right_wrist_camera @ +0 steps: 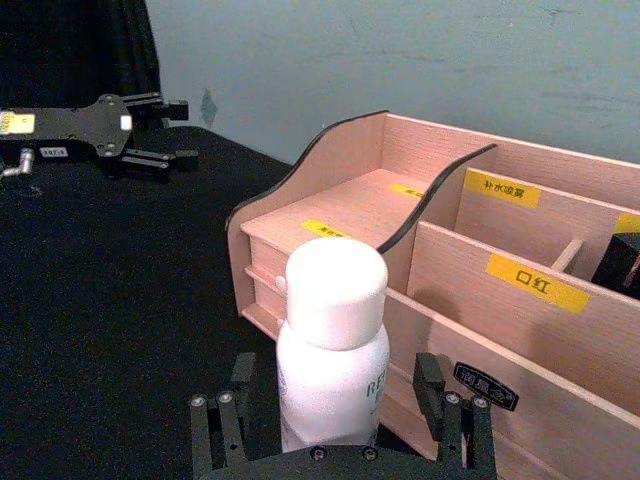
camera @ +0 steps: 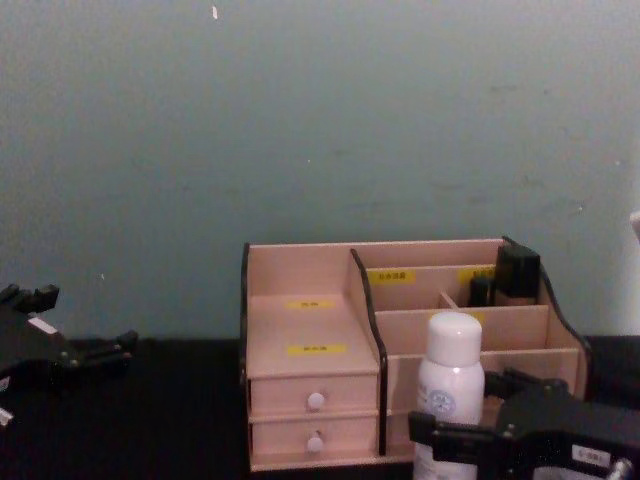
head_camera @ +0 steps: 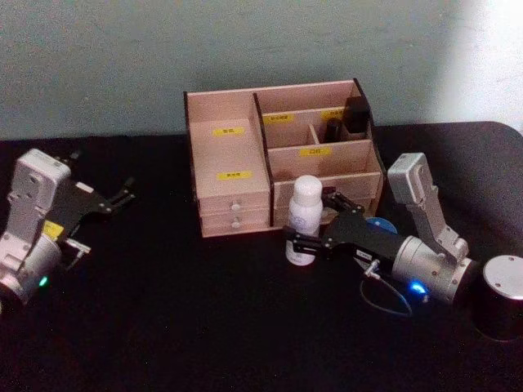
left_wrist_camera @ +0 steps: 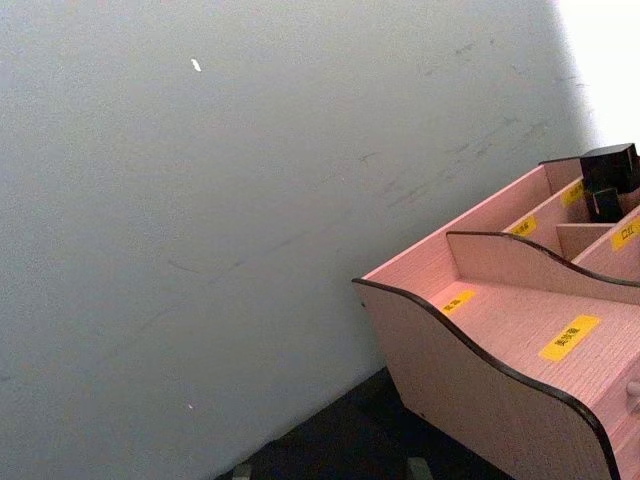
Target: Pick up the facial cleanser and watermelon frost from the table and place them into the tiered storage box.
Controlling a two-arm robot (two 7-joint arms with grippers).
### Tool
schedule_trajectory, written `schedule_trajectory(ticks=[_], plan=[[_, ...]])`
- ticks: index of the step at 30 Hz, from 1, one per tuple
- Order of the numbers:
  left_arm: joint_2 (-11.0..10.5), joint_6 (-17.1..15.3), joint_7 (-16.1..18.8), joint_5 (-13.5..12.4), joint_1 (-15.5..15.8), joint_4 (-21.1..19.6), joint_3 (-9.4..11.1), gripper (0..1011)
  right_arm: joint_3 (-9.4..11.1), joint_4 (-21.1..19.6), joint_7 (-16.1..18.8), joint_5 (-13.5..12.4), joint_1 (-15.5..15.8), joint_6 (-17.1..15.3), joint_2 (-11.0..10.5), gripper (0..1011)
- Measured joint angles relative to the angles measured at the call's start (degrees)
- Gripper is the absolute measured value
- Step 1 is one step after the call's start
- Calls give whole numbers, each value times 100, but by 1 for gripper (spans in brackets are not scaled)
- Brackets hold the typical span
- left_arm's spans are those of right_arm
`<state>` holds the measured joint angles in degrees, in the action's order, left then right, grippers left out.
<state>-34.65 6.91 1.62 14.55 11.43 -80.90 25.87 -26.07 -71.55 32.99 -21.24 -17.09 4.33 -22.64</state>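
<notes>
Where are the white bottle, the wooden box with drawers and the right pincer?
White bottle (head_camera: 308, 189): head view, on its white cap.
Tiered storage box (head_camera: 221, 202): head view, on the upper drawer front.
Right pincer (right_wrist_camera: 335, 370): right wrist view, midway between its open fingertips, where the bottle stands.

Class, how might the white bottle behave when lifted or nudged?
Standing tall and narrow, the white bottle would probably tip if nudged high. Its smooth round body might slip between the fingers of the right pincer flanking it.

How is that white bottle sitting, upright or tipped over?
Upright: the white bottle stands cap-up on the black table before the tiered storage box, between the open fingers of the right gripper.
</notes>
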Motion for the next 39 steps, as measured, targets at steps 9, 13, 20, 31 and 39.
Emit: schedule_trajectory(ticks=[9, 13, 20, 31, 39], plan=[[0, 0, 0, 0, 0, 0, 0, 1001, 1, 0, 0, 0, 0, 4, -3, 1003], [0, 0, 0, 0, 0, 0, 0, 1001, 1, -1, -1, 2, 1, 6, -5, 981], [0, 0, 0, 0, 0, 0, 0, 1001, 1, -5, -2, 3, 4, 10, -7, 809], [0, 0, 0, 0, 0, 0, 0, 1001, 1, -7, -4, 4, 7, 14, -7, 593], [0, 0, 0, 0, 0, 0, 0, 1001, 1, -6, -7, 4, 6, 15, -7, 593]])
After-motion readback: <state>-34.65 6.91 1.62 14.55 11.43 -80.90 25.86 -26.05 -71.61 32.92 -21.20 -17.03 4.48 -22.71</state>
